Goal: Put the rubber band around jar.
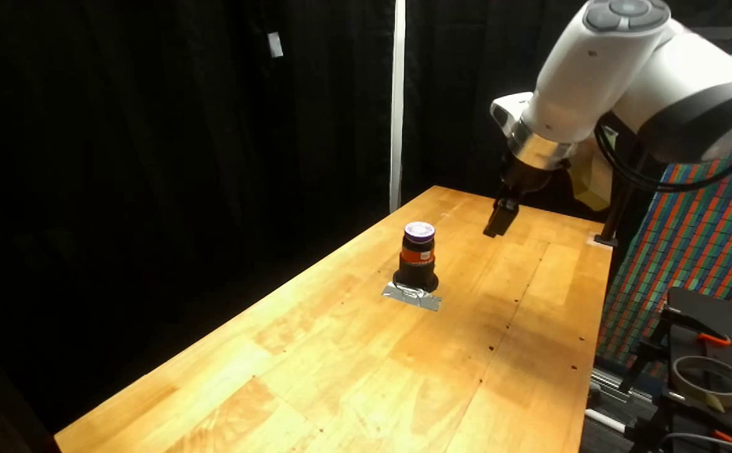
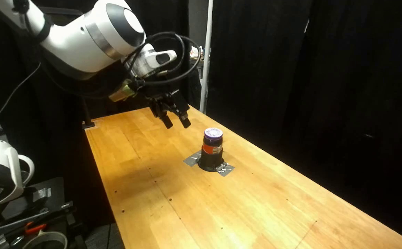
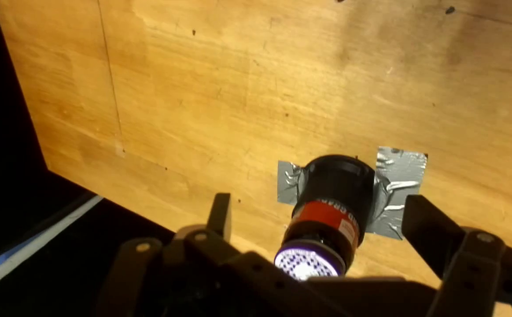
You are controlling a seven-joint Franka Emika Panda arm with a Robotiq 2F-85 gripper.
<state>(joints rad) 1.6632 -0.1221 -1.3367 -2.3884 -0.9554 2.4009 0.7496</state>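
The jar [image 1: 418,253] is dark with an orange-red label and a purple-rimmed white lid. It stands upright in a black base [image 1: 416,275] and also shows in an exterior view [image 2: 212,148] and in the wrist view [image 3: 322,218]. My gripper [image 2: 177,123] is open, with nothing between its fingers. It is tilted above the table, apart from the jar, in both exterior views [image 1: 495,231]. In the wrist view the jar appears between the fingers [image 3: 319,213], beyond the tips, and its lid is partly hidden by the gripper. I see no rubber band in any view.
Silver tape [image 2: 225,169] holds the black base to the wooden table [image 1: 366,377]. A black curtain [image 1: 183,157] and a pale pole [image 1: 398,107] stand beyond the table edge. A dark cart with a tape roll [image 1: 710,382] is beside the table.
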